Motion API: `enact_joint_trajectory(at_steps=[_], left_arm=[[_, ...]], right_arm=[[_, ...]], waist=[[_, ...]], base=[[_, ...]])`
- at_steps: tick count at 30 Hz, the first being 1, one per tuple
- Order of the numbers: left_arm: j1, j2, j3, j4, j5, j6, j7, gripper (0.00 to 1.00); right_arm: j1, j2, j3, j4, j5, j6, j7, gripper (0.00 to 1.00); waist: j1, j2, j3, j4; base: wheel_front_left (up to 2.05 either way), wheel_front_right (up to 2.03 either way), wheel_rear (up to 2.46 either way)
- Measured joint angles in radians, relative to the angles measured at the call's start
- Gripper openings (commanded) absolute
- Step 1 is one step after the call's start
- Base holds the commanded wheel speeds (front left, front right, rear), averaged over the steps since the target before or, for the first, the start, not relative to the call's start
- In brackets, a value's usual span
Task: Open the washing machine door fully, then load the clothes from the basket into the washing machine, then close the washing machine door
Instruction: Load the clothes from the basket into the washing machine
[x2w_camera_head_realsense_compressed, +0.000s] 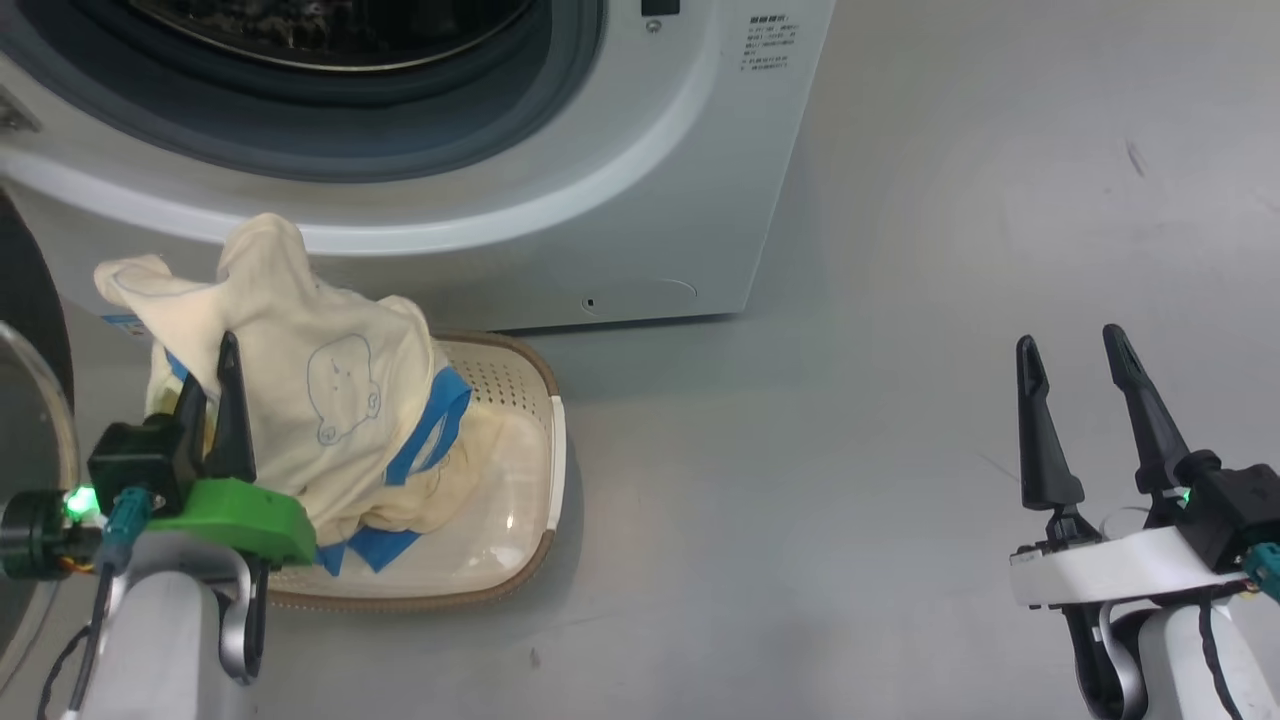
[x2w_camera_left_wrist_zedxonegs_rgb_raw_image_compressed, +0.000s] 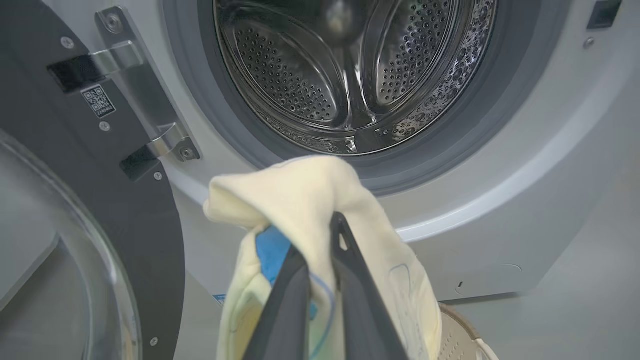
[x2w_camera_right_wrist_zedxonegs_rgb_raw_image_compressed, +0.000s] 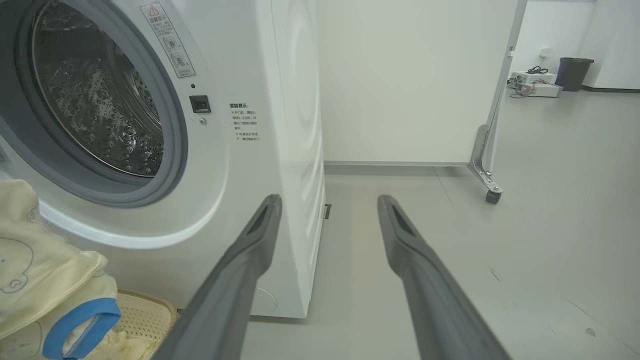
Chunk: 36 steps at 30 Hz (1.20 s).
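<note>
One washing machine (x2w_camera_head_realsense_compressed: 700, 150), one door (x2w_camera_left_wrist_zedxonegs_rgb_raw_image_compressed: 150, 240), one basket (x2w_camera_head_realsense_compressed: 500, 380) and one bundle of clothes (x2w_camera_head_realsense_compressed: 330, 400) are here; how many pieces make up the bundle cannot be told. There are two tools, each with two long dark fingers.

The left tool (x2w_camera_head_realsense_compressed: 210, 362) has its fingers pressed together on a fold of the clothes, pinching the cloth near the bundle's left side. The fabric rises above the fingertips in a soft peak and drapes down around them, its lower folds resting in the basket. The right tool (x2w_camera_head_realsense_compressed: 1071, 340) is spread wide and holds nothing, well apart from the clothes, over bare floor (x2w_camera_head_realsense_compressed: 850, 500) to the right of the washing machine.

The basket sits on the floor just in front of the washing machine, below the round opening. The door stands swung open at the left, on two metal hinge brackets (x2w_camera_left_wrist_zedxonegs_rgb_raw_image_compressed: 165, 142).

The clothes are soft cream-yellow cloth with a thin line-drawn bear face and bright blue bands. The basket is a rounded cream plastic tub with perforated sides, a brown woven-look rim and a white handle. The washing machine is a white box with a perforated steel drum (x2w_camera_left_wrist_zedxonegs_rgb_raw_image_compressed: 320, 75) ringed by a grey rubber seal (x2w_camera_left_wrist_zedxonegs_rgb_raw_image_compressed: 200, 100). The door has a glossy black ring around bulging clear glass
</note>
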Motion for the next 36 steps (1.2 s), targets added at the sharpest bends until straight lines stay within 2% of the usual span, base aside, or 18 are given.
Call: enact_joint_trajectory(at_steps=[20,36], left_arm=[[0.251,-0.004,-0.006,-0.130,0.006,-0.024,0.000,0.00],[0.332,-0.004,-0.008,-0.206,0.018,-0.030,0.000,0.00]], right_arm=[[0.146,0.014,0.025,0.027,0.001,0.000,0.000,1.00],[0.204,0.015,0.032,-0.003,0.001,-0.011,0.000,1.00]], waist=[[-0.0001,0.0000,-0.239,-0.007],[0.0000,0.0000,-0.285,-0.027]], base=[[0.00,0.00,0.00],[0.00,0.00,0.00]])
